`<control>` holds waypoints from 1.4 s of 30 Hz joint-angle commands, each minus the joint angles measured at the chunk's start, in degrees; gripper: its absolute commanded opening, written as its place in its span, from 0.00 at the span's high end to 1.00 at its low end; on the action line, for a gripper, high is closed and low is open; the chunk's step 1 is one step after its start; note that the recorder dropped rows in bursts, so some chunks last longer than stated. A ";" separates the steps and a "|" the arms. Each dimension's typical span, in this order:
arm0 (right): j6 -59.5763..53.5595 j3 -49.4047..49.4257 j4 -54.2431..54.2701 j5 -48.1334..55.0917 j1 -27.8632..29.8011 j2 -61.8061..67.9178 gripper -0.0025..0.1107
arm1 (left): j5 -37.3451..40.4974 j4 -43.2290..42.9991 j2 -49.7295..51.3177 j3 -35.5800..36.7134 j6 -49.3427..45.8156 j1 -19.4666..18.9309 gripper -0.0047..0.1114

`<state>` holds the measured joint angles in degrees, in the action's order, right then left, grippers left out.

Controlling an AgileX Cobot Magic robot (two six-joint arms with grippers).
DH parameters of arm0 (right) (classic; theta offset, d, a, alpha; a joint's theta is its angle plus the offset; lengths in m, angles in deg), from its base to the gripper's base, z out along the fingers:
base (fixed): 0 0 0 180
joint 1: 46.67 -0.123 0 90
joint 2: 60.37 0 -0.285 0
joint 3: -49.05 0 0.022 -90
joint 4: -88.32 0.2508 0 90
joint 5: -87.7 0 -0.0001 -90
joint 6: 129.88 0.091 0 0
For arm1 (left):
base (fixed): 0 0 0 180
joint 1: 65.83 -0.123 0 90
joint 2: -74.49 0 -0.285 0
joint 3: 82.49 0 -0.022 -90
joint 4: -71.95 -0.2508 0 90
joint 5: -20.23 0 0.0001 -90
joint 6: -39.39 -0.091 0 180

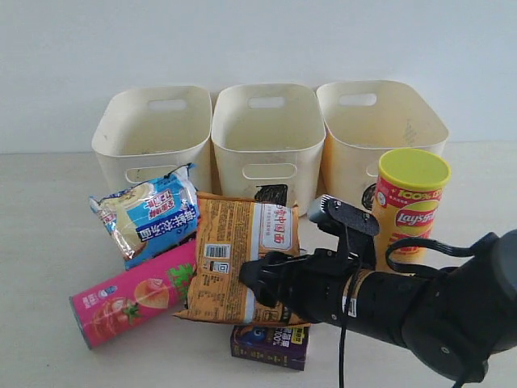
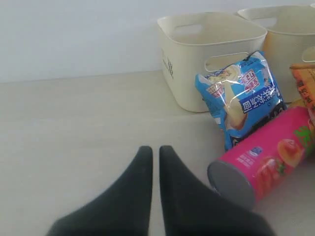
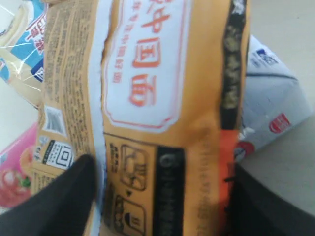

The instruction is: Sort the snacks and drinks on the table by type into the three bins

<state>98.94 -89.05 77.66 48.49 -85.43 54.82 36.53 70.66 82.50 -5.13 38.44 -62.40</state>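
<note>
Exterior view: the three bins, left (image 1: 149, 133), middle (image 1: 262, 129) and right (image 1: 380, 121), stand side by side along the back, touching or nearly so, and the goods crowd just in front of them. The table (image 1: 40, 267) lies bare to the left and at the front left corner. The yellow tube (image 1: 408, 206) stands upright, lid up, before the right bin. The pink tube (image 1: 133, 303) lies on its side, its long axis running from front left to back right. The blue-white bag (image 1: 149, 214) tilts against the left bin. The orange bag (image 1: 242, 259) lies lengthwise front to back, overlapping the pink tube and the purple box (image 1: 271, 343). In the right wrist view a blue-and-white carton (image 3: 275, 108) sits just beside that bag. The right gripper (image 1: 262, 283) has its jaws partly open, the fingers at the right-hand part of the orange bag; whether they press it cannot be told. The left gripper (image 2: 153, 152) hangs over bare table, fingers almost together and holding nothing.
</note>
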 commanded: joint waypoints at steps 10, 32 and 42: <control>-2.92 -0.23 0.75 4.64 0.45 -2.23 0.97 | 0.01 -0.01 -0.22 -0.15 0.49 0.11 0.92; 0.83 -0.23 -5.93 16.39 0.45 -22.94 0.98 | 0.01 -0.01 -0.22 -0.15 0.49 0.11 0.92; 1.60 -1.57 -6.41 17.16 0.45 -26.65 0.98 | 0.01 -0.01 -0.22 -0.15 0.49 0.11 0.92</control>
<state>100.46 -89.37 72.04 66.27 -85.43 29.41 36.53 70.66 82.50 -5.13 38.44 -62.40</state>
